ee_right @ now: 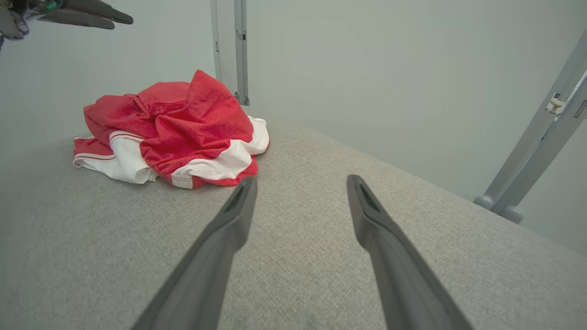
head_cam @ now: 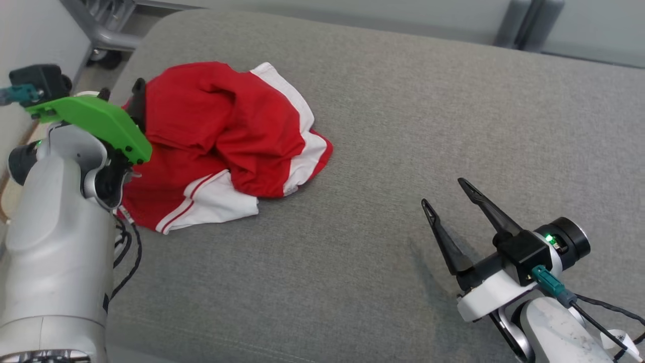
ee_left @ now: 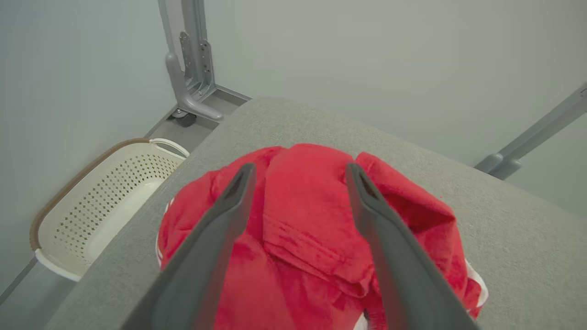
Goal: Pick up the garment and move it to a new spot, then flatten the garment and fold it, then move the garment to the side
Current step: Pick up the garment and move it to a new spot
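The garment, a red piece with white panels and thin striped trim, lies crumpled in a loose heap on the grey padded surface, close to that surface's far left corner in the head view. The left gripper hangs over the heap's left side with its two dark fingers spread wide and nothing between them. In the left wrist view the fingers frame a raised red fold from above, one on each side of it, and the cloth spreads out beneath and past both tips. In the right wrist view the same gripper shows at the upper left, in the air above the heap and clear of the cloth, so it is over the garment and not touching it. The right gripper sits low over bare grey fabric at the lower right of the head view, jaws also standing wide and empty, well apart from the garment, which lies ahead of it and to its left. In its own wrist view the heap sits beyond the left fingertip, white hem and red folds facing the camera, with bare surface between the two fingers. Off the surface's left edge, on the floor, stands a pale perforated laundry basket, with a grey metal frame leg behind it against the wall.
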You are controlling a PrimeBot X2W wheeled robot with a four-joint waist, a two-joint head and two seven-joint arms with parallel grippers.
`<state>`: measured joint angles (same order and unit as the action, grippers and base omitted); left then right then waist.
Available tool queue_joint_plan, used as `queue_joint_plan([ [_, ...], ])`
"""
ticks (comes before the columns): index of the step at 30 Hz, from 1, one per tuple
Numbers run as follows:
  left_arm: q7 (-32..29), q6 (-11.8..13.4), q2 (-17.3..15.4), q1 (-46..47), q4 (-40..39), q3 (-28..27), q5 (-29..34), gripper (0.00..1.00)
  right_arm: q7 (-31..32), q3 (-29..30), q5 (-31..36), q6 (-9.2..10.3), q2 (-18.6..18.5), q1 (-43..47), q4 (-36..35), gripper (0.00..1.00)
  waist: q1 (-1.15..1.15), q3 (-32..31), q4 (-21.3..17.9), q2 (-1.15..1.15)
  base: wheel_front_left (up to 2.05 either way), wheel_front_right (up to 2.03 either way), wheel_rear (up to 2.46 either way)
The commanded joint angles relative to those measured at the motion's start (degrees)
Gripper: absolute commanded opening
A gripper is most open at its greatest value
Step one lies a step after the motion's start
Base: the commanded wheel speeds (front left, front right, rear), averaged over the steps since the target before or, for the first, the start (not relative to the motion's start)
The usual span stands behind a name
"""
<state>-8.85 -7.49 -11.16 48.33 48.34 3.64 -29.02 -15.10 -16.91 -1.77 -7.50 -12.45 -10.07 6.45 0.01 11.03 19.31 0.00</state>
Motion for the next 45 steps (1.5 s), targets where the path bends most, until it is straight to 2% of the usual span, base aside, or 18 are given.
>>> queue_joint_plan([
  [1, -0.9, 0.0, 0.5, 1.9, 0.8, 1.0, -1.0, 1.0, -0.2, 0.2, 0.5, 0.01, -0.5, -0.7, -0.2, 1.0, -0.01, 6.1, -6.2, 0.0, 0.0, 0.0, 0.0],
  [7, -6.8, 0.0, 1.9, 7.7, 4.3, 4.1, -9.2, 1.0, -0.2, 1.0, 0.8, 0.01, -0.9, -0.5, -0.7, 1.0, -0.01, 7.7, -8.5, 0.0, 0.0, 0.0, 0.0],
  [9, -7.7, 0.0, 0.9, 8.7, 7.0, 5.1, -8.6, 1.0, -0.2, 0.9, 0.8, 0.01, -0.7, -0.5, -0.7, 1.0, -0.01, 7.8, -9.2, 0.0, 0.0, 0.0, 0.0],
  [13, -9.1, 1.7, 0.1, 10.2, 13.1, 6.6, -7.2, 1.0, -0.2, 0.4, 0.8, 0.02, -0.2, -1.0, -1.0, 1.0, -0.01, 8.0, -10.7, 0.0, 0.0, 0.0, 0.0],
  [17, -9.3, 1.0, 1.3, 11.2, 16.1, 5.9, -9.0, 1.0, -0.2, 0.5, 0.7, 0.01, -0.2, -0.4, -1.1, 1.0, -0.01, 8.2, -11.3, 0.0, 0.0, 0.0, 0.0],
  [23, -7.9, 0.4, 2.1, 12.1, 18.4, 8.0, -7.8, 1.0, -0.2, 0.5, 0.5, 0.01, 0.1, -0.9, -0.5, 1.0, -0.01, 8.1, -11.9, 0.0, 0.0, 0.0, 0.0],
  [24, -7.3, 0.4, 1.9, 12.1, 18.8, 8.7, -7.2, 0.46, -0.2, 0.4, 0.4, 0.01, 0.3, -1.0, -0.4, 1.0, -0.01, 7.9, -12.0, 0.0, 0.0, 0.0, 0.0],
  [25, -6.9, 0.4, 1.5, 11.7, 19.4, 9.9, -6.0, 0.0, -0.2, 0.5, 0.3, 0.01, 0.5, -1.1, -0.3, 1.0, -0.01, 7.8, -12.1, 0.0, 0.0, 0.0, 0.0],
  [30, -5.3, 0.1, 1.3, 10.4, 20.8, 12.0, -5.3, 0.0, -0.2, 0.5, -0.3, 0.01, 1.2, 1.0, 0.5, 1.0, -0.01, 5.1, -12.2, 0.0, 0.0, 0.0, 0.0],
  [35, -3.0, 0.0, 2.1, 12.8, 18.1, 13.2, -6.1, 0.0, -0.2, 1.4, -0.8, 0.01, 1.9, 2.9, 1.0, 1.0, -0.01, 2.3, -11.0, 0.0, 0.0, 0.0, 0.0],
  [41, -2.7, -0.1, 4.6, 12.2, 8.9, 17.0, -11.0, 0.0, -0.2, 1.4, -1.6, 0.01, 3.4, 4.2, 1.5, 1.0, -0.01, -1.6, -10.2, 0.0, 0.0, 0.0, 0.0],
  [43, -4.1, -0.1, 5.3, 10.2, 2.3, 21.1, -14.2, 0.0, -0.2, 2.2, -1.8, 0.01, 4.4, 4.5, 1.3, 1.0, -0.01, -3.3, -10.4, 0.0, 0.0, 0.0, 0.0],
  [45, -4.8, -0.1, 5.6, 9.4, -0.1, 22.5, -15.8, 0.0, -0.2, 2.3, -1.8, 0.01, 4.8, 4.7, 1.3, 1.0, -0.01, -3.8, -10.6, 0.0, 0.0, 0.0, 0.0],
])
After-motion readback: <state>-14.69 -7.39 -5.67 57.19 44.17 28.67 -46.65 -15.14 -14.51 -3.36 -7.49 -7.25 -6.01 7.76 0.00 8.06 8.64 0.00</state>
